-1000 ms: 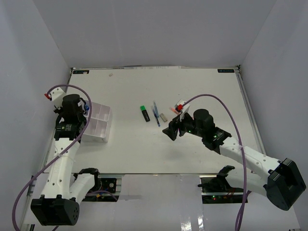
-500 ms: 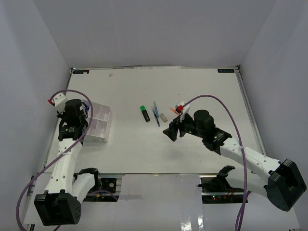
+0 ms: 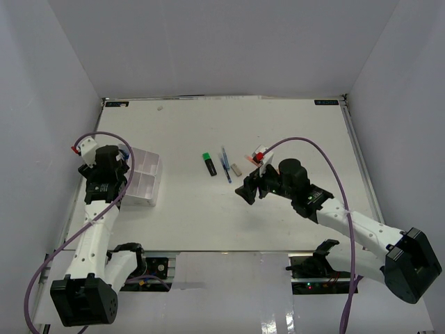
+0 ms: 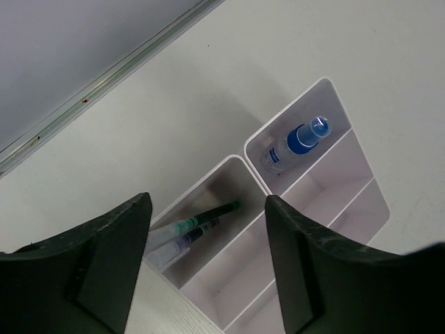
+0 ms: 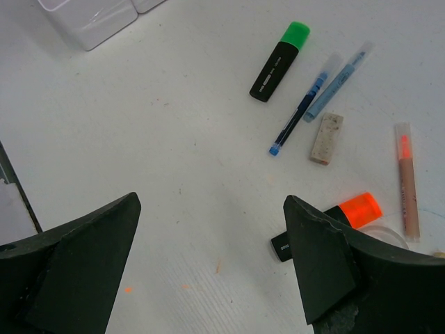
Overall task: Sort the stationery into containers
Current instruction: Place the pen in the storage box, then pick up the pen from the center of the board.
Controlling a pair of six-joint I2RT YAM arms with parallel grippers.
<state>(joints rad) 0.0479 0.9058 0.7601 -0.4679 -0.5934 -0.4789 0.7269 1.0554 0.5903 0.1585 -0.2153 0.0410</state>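
On table (image 3: 292,125), green-capped highlighter (image 3: 209,165) lies near-far, cap at far end; left pincer (image 4: 207,209), right pincer (image 5: 211,209) spread, empty.

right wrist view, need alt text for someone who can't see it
Loose stationery lies on a white table beyond two open black fingers: a green-capped highlighter, a dark blue pen, a pale blue pen, a tan block, a pink pen and an orange-capped highlighter. A corner of the white tray shows at top left.
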